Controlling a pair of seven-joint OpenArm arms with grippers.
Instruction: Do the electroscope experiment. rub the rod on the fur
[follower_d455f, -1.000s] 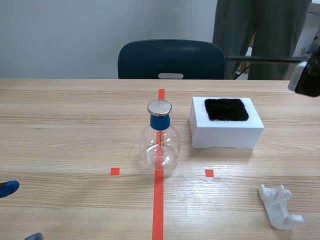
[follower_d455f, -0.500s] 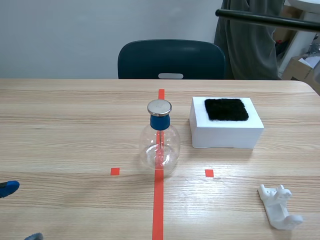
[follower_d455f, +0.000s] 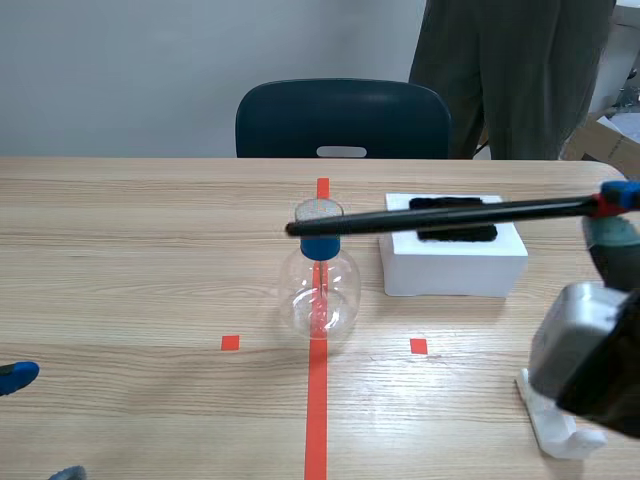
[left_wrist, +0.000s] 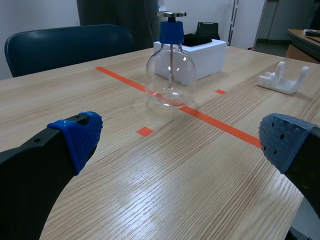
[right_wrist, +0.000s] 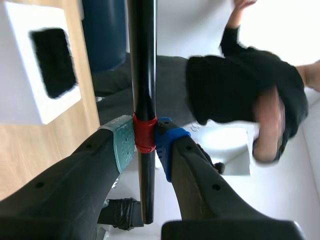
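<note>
Where your right gripper pinched it at the red band, the black rod lay nearly level, long axis across the table, free tip pointing left. In the scene view it crossed the fur and reached the flask cap. Your right arm stood raised at the right. Your left gripper was spread, low over the table.
</note>
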